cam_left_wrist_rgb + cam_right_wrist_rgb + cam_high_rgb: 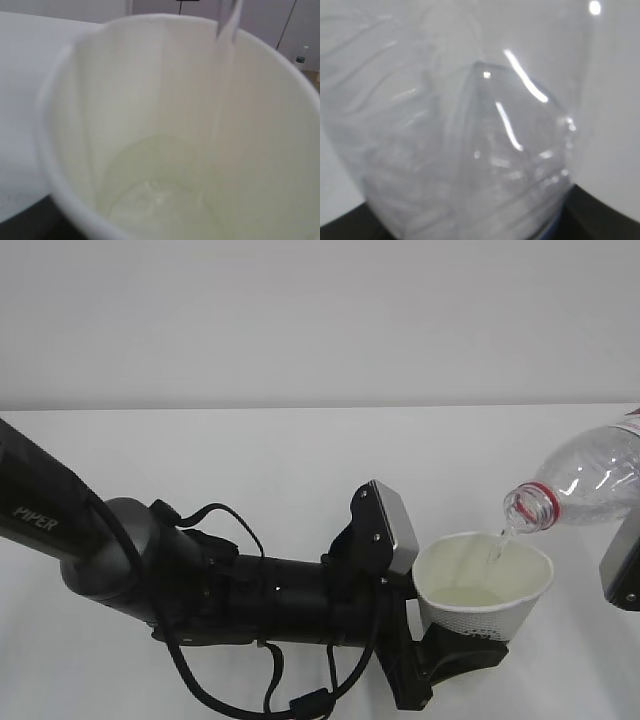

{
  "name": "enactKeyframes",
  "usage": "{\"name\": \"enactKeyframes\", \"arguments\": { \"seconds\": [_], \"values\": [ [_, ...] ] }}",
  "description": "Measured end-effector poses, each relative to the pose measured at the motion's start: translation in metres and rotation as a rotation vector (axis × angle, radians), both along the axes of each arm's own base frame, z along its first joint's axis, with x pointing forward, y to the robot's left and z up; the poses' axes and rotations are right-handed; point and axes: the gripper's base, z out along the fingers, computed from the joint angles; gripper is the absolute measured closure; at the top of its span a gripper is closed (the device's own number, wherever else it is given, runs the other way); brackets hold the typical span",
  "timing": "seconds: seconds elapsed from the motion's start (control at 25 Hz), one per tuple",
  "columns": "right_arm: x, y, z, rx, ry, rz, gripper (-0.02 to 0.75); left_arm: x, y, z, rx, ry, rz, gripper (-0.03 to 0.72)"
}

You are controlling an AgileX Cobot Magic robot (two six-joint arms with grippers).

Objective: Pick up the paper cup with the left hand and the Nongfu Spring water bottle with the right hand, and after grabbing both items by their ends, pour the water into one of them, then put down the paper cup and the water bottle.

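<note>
The table (pixel 250 460) is white and otherwise bare. The left arm (pixel 120 560) reaches in low, and its pincer (pixel 455 655) is clamped around the base of the cup (pixel 483 585), holding it upright in the air. The bottle (pixel 590 480) is tipped mouth-down at the cup's rim, held by the right pincer (pixel 622 570) at its far end. A thin stream of water (pixel 497 545) is going in, with only a little pooled at the bottom. So both pickups look done, we're mid-pour, and setting both down is left.

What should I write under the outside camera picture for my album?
Tilted clear plastic bottle pours water into a white paper cup held by the black left gripper.
</note>
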Motion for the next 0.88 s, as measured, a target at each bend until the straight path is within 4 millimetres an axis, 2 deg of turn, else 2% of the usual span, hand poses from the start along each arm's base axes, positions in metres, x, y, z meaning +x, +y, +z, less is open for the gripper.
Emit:
{"name": "enactKeyframes", "arguments": {
  "seconds": [0.88],
  "values": [
    [0.0000, -0.0002, 0.0004, -0.003, -0.005, -0.002, 0.297, 0.0000, 0.0000, 0.0000, 0.000, 0.000, 0.000, 0.158]
  ]
}}
